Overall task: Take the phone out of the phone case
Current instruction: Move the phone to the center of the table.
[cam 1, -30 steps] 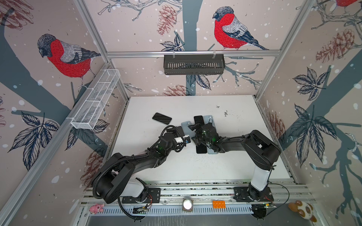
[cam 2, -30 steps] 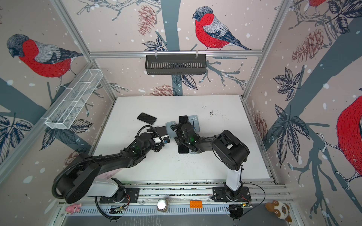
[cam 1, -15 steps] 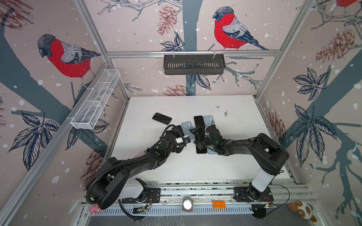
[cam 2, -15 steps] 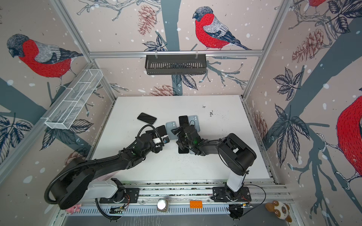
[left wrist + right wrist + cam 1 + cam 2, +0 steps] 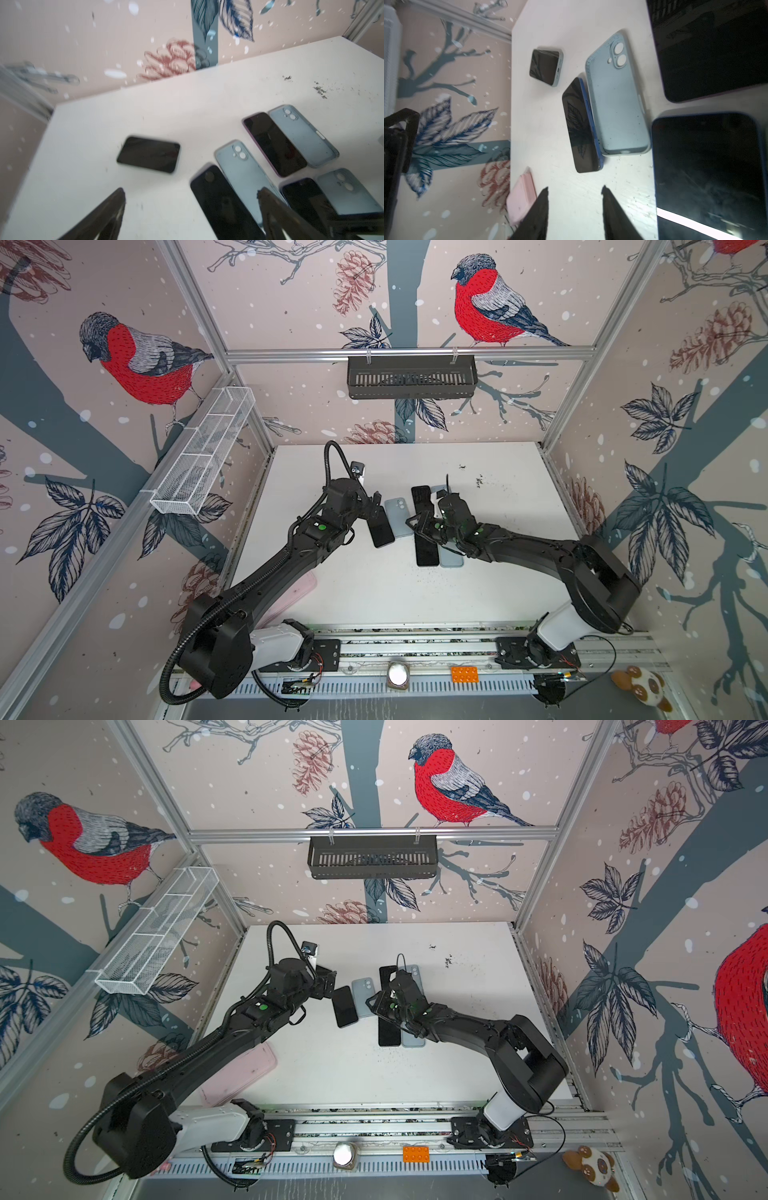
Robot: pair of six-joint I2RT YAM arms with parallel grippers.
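The white surface (image 5: 490,597) is shut in on its left, far and right edges by bird-patterned panels. Only the near edge, along the rail where my arms are bolted, is open. The near middle between my arms is bare. So is the far strip, apart from dark specks (image 5: 478,481) toward the far right corner. A pink case (image 5: 245,1073) lies by the near left corner, partly under my left arm. A black basket (image 5: 411,377) hangs on the far wall and a white wire rack (image 5: 203,456) on the left wall, both above the surface.

My left hand (image 5: 191,190) is spread wide and holds nothing. It hangs above a bare black phone (image 5: 381,531) that lies just beside an empty blue case (image 5: 398,514). My right hand (image 5: 575,188) has its fingers partly apart with only bare surface between them. It hangs near the centre, over a second black phone (image 5: 427,549) with another blue case (image 5: 452,562) against it.

The cased phone (image 5: 148,154) lies flat, screen up, left of that cluster and apart from it, toward the left edge in the far half. In both top views my left wrist covers it. Its screen is dark, a light-blue rim wraps it, and the right wrist view shows the port end of its case.
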